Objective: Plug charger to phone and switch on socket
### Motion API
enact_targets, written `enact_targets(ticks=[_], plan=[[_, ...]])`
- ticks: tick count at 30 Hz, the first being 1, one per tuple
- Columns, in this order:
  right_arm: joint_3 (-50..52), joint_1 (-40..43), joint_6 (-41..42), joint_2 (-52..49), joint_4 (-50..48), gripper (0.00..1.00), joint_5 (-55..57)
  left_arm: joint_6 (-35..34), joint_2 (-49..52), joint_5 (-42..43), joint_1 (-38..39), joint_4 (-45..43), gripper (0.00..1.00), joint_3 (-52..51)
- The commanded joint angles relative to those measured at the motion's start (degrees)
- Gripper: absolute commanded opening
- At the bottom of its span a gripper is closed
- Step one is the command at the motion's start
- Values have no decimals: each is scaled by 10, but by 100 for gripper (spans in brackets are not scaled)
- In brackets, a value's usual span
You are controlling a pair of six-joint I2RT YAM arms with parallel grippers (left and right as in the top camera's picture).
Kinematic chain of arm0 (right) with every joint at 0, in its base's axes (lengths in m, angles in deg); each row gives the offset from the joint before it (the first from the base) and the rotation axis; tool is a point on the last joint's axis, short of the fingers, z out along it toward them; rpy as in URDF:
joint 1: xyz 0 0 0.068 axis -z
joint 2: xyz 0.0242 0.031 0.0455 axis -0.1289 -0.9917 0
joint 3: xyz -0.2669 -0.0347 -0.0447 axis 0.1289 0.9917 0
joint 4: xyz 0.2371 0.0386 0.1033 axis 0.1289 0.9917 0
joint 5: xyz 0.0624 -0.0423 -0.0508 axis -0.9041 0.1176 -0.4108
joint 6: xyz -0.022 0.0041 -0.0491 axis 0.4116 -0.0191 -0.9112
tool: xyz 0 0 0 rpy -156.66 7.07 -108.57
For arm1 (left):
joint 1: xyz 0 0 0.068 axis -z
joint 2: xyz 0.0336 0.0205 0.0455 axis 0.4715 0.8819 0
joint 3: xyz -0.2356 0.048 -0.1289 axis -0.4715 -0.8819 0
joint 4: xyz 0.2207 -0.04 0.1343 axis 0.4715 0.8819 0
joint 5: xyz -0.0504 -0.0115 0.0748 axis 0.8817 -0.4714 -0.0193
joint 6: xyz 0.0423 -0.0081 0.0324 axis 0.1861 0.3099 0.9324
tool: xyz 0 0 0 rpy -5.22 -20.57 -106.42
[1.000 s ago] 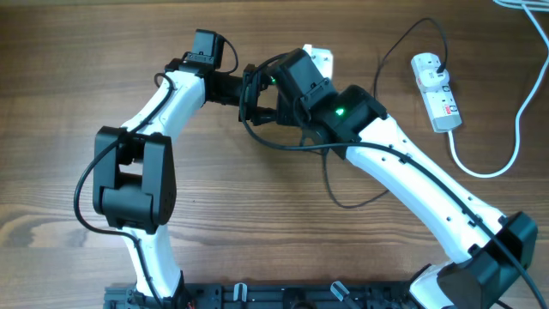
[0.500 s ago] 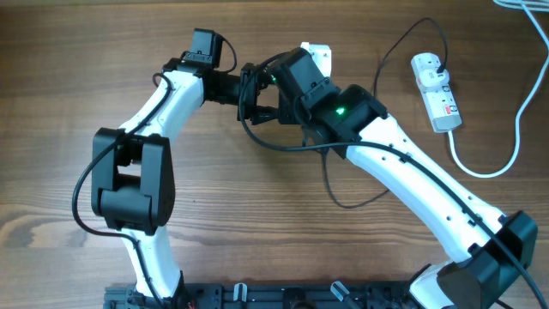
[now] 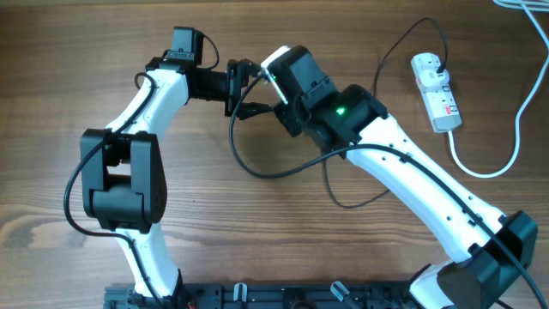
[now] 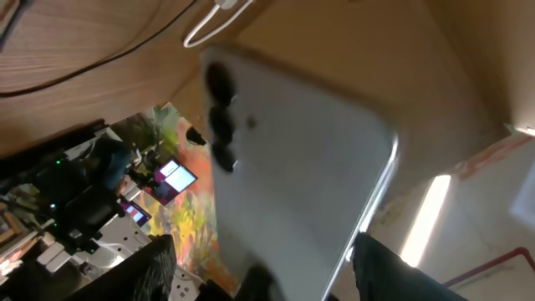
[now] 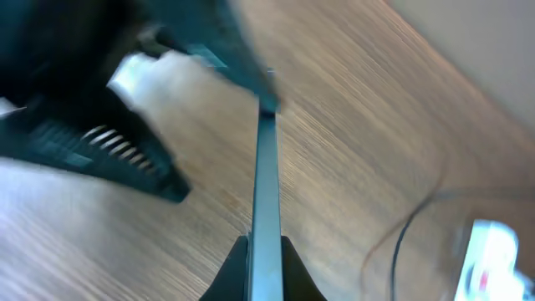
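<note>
Found the right gripper [image 5: 264, 255] clamped on the phone [image 5: 265, 180], seemingly held off the table [image 3: 77, 51] toward its far middle. Saw the phone edge-on from the right wrist, as a thin strip. Read its long axis as running straight away from that claw toward the left gripper [image 3: 238, 88].

Met the left gripper at the phone's free end, facing the right one, and judged it the nearer arm for the port. Saw from the left wrist the phone's pale back stretching away, with the lenses at the far end and a dark blob at the near end. Could not tell whether that blob was the plug or whether it was seated. Saw the left fingers apart.

Traced the charger [image 3: 257, 172] from just under the right gripper, looping down over the table and off to the right. Placed the socket [image 3: 436, 93] farthest off, well apart by the right edge, lying lengthwise near to far on the right arm's side. Judged the coming push as one along the phone's length.
</note>
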Motion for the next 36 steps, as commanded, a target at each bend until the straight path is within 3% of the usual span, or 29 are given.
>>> enact_targets(ticks=[1,6,12,36], plan=[[-12,-3,-137,17,-12,4,-51,-13,-18,-9,0,-2,68,-1],[-12,-18,-244,17,-12,4,-30,-25,-18,-8,0,-2,68,-1],[-12,-53,-327,16,-13,4,94,-32,-18,-1,0,-2,68,-1],[-12,-57,-281,-22,-2,4,139,-23,-18,48,20,-6,61,-1]])
